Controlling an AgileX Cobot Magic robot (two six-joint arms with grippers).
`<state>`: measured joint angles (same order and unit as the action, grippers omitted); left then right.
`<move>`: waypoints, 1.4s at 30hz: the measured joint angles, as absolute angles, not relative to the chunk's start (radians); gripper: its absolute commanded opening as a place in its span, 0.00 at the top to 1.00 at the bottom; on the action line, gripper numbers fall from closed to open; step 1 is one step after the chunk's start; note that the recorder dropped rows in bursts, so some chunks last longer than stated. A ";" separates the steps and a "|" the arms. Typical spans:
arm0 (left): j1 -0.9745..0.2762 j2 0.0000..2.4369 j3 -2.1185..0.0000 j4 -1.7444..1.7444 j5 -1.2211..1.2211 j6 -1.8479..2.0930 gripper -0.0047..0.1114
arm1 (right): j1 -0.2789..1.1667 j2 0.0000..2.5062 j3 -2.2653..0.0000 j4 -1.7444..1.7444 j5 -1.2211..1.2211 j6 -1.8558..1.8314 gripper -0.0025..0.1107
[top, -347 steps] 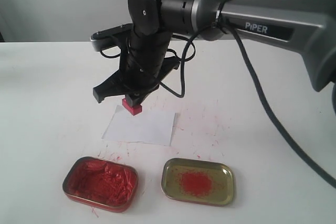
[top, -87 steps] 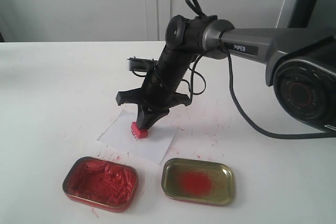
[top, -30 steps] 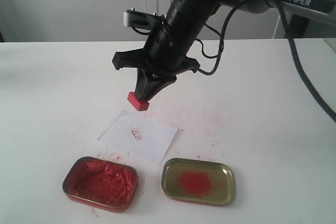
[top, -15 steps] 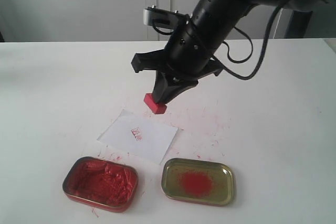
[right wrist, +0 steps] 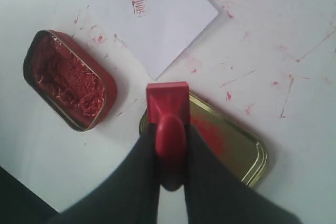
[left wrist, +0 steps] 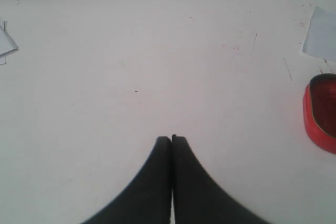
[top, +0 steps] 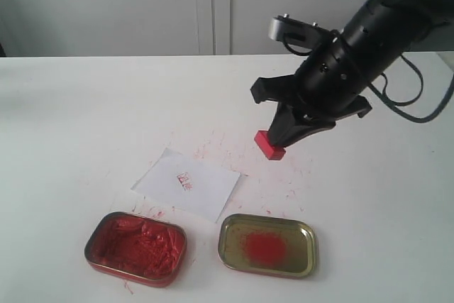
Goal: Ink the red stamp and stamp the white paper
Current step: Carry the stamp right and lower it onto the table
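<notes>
**Right claw (top: 277, 138) pinches the red stamp (top: 269, 145) by its stubby knob, held above the surface (top: 85, 118) to the right of the white paper (top: 191, 188) in the exterior view.**

Two dark, tapered fingers (right wrist: 137, 166) close narrowly on the rounded knob, and the square block below them is tilted. The right arm (top: 369, 33) comes in from the right of the paper, its black wrist sloping steeply down. The paper, a thin flat rectangle, carries a small red imprint (top: 184, 180) and lies among red specks on the white surface. Just in front of the paper sit two oblong, round-cornered tins: a red tin (top: 136, 248) of lumpy red paste and, to its right, a shiny gold tin (top: 267, 245) with a red smear. The left claw (left wrist: 171, 140) has its fingers pressed together on nothing, apart from the paper.
</notes>
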<state>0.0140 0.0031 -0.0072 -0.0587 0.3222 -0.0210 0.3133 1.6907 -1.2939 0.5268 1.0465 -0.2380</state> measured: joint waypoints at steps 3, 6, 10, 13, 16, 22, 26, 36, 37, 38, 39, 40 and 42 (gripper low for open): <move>0.014 0.003 -0.007 -0.059 0.322 -0.021 0.96 | 0.253 1.686 -1.239 0.599 1.022 -0.321 0.98; 0.014 0.003 -0.007 -0.059 0.322 -0.021 0.96 | 0.185 1.686 -1.154 0.705 0.967 -0.442 0.98; 0.014 0.003 -0.007 -0.059 0.322 -0.021 0.96 | 0.120 1.694 -1.081 0.830 0.938 -0.594 0.98; 0.014 0.003 -0.007 -0.059 0.322 -0.021 0.96 | 0.082 1.740 -1.065 0.904 0.928 -0.685 0.98; 0.014 0.003 -0.007 -0.059 0.322 -0.021 0.96 | 0.065 1.787 -1.061 0.988 0.929 -0.777 0.98; 0.014 0.003 -0.007 -0.059 0.322 -0.021 0.96 | 0.063 1.877 -1.061 1.111 0.928 -0.918 0.98; 0.014 0.003 -0.007 -0.059 0.322 -0.021 0.96 | 0.063 1.942 -1.061 1.211 0.926 -1.004 0.98; 0.014 0.003 -0.007 -0.059 0.322 -0.021 0.96 | 0.063 2.065 -1.061 1.362 0.912 -1.117 0.98; 0.014 0.003 -0.007 -0.059 0.322 -0.021 0.96 | 0.063 2.074 -1.061 1.375 0.912 -1.123 0.98; 0.014 0.003 -0.007 -0.059 0.322 -0.021 0.96 | 0.063 2.080 -1.061 1.385 0.912 -1.126 0.98; 0.014 0.003 -0.007 -0.059 0.322 -0.021 0.96 | 0.063 2.087 -1.061 1.395 0.909 -1.128 0.98; 0.014 0.003 -0.007 -0.059 0.322 -0.021 0.96 | 0.063 2.089 -1.060 1.400 0.904 -1.128 0.98; 0.014 0.003 -0.007 -0.059 0.322 -0.021 0.96 | 0.063 2.091 -1.060 1.407 0.892 -1.130 0.96</move>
